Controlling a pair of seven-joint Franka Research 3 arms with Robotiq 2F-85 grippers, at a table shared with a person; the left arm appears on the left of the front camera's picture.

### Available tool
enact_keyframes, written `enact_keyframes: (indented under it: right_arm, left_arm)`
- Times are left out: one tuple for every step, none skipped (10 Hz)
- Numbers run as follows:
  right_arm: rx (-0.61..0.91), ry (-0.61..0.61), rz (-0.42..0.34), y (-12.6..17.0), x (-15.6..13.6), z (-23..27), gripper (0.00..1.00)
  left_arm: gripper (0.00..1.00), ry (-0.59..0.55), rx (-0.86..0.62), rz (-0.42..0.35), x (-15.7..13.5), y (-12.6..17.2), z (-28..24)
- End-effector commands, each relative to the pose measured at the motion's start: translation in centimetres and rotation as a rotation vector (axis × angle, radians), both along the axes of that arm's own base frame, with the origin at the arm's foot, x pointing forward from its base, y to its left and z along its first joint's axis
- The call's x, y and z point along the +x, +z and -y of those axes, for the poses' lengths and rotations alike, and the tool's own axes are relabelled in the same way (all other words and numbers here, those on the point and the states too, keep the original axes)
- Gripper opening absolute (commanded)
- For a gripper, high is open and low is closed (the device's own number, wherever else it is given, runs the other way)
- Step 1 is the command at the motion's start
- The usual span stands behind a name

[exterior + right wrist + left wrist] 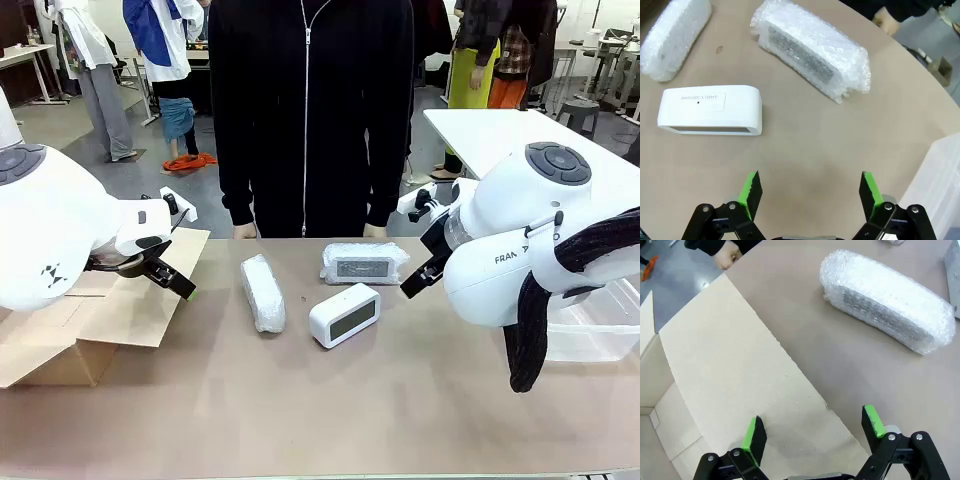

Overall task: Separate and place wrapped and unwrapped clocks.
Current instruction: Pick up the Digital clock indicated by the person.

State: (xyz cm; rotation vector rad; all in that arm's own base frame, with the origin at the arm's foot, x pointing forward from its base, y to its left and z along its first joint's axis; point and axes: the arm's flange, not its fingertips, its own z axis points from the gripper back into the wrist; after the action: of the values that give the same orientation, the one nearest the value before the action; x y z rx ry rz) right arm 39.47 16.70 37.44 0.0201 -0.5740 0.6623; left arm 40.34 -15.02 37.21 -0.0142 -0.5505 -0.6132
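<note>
Three clocks lie mid-table. One bubble-wrapped clock [262, 292] [888, 300] [674, 39] lies lengthwise at the left. A second wrapped clock [363, 263] [811, 47] sits farther back near the person. The bare white clock [344, 314] [711, 110] stands in front of it, screen toward me. My left gripper [172, 279] [813, 431] hovers open over the cardboard flap, left of the clocks. My right gripper [425, 262] [810, 192] hangs open above the table, to the right of the clocks. Nothing is held.
An open cardboard box [95, 320] [700, 380] sits at the table's left. A clear plastic bin [600, 320] [940, 185] stands at the right. A person in black [310, 110] stands at the far edge, hands by the table rim [726, 254].
</note>
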Motion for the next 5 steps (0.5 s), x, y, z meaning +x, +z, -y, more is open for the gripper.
enact_keyframes:
  right_arm:
    - [0.000,0.000,0.000,0.00,0.00,0.00,1.00]
    - [0.000,0.000,0.000,0.00,0.00,0.00,1.00]
    - [0.000,0.000,0.000,0.00,0.00,0.00,1.00]
    - [0.000,0.000,0.000,0.00,0.00,0.00,1.00]
    - [0.000,0.000,0.000,0.00,0.00,0.00,1.00]
  left_arm:
    - [1.00,0.000,0.000,0.000,-0.01,0.00,0.00]
    - [1.00,0.000,0.000,0.000,-0.01,0.00,0.00]
    - [1.00,0.000,0.000,0.000,-0.01,0.00,0.00]
    - [1.00,0.000,0.000,0.000,-0.01,0.00,0.00]
    - [1.00,0.000,0.000,0.000,-0.01,0.00,0.00]
